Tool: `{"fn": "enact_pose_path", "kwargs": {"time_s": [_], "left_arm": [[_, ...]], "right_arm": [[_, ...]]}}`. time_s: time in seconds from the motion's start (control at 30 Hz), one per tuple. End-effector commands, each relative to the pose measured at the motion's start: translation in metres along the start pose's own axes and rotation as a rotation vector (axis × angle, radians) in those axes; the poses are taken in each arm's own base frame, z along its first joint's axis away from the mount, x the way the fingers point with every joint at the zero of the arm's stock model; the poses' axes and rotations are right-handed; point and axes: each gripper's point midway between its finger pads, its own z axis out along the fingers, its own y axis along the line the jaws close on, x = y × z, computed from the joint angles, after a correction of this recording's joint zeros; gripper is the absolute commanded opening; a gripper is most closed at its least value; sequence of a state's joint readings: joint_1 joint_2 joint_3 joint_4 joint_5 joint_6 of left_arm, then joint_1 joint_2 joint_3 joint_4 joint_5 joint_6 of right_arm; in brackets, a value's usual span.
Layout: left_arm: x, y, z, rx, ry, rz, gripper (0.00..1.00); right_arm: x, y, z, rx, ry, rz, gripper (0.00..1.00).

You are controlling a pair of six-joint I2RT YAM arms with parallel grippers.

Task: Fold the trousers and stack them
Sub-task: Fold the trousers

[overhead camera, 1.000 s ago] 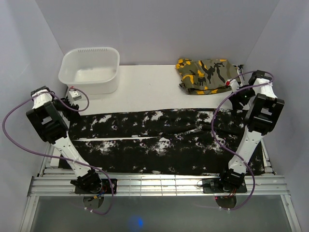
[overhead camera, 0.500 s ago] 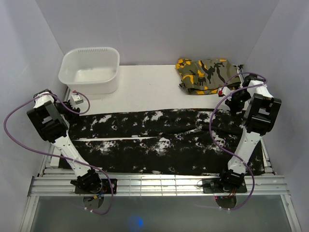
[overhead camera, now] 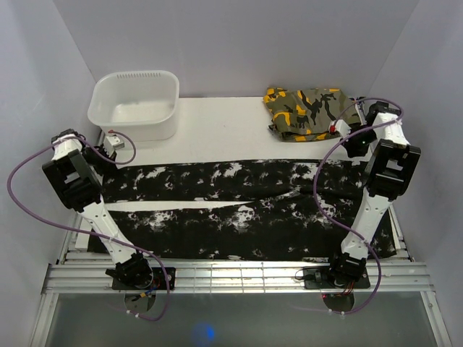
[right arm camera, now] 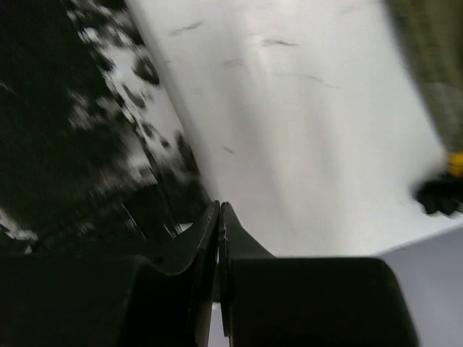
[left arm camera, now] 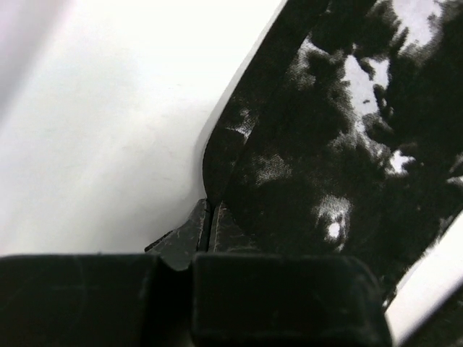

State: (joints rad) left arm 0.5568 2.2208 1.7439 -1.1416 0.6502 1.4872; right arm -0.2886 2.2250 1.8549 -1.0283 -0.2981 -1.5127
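The trousers (overhead camera: 239, 210), black with white splotches, lie spread across the table with the legs running left to right. My left gripper (overhead camera: 108, 148) is at their far left corner. In the left wrist view its jaws (left arm camera: 209, 206) are shut on the raised fabric edge (left arm camera: 325, 144). My right gripper (overhead camera: 343, 137) is over the far right end. Its jaws (right arm camera: 219, 208) are pressed together, and the trousers' edge (right arm camera: 65, 108) runs up to their tips. That view is blurred.
A white tub (overhead camera: 134, 105) stands at the back left. A folded olive camouflage garment (overhead camera: 307, 112) with orange patches lies at the back right, close behind my right gripper. Bare white table (overhead camera: 217, 123) lies between them. Grey walls close in both sides.
Both grippers have gone from open to shut at the trousers' far edge. That edge has shifted a little toward the back of the table.
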Motion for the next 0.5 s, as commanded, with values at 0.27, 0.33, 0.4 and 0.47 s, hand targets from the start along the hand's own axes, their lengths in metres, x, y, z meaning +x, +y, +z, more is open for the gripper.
{"fn": "enact_pose_path", "kwargs": {"time_s": [0.27,0.33,0.4,0.47], "left_arm": [[-0.055,0.047,-0.067,-0.29,-0.113,0.137,0.0],[-0.054,0.036,-0.066,-0.277,-0.111,0.15,0.0],[-0.053,0.027,-0.062,-0.261,-0.11,0.186,0.0],[-0.049,0.018,-0.056,-0.243,-0.107,0.18,0.0]], "right_arm": [[-0.038,-0.042,-0.086,0.246,-0.069,-0.04,0.08],[-0.036,-0.032,-0.08,0.206,-0.049,-0.036,0.08],[-0.029,-0.021,-0.065,0.149,-0.004,-0.009,0.4],[-0.027,-0.015,-0.052,0.111,-0.015,0.042,0.68]]}}
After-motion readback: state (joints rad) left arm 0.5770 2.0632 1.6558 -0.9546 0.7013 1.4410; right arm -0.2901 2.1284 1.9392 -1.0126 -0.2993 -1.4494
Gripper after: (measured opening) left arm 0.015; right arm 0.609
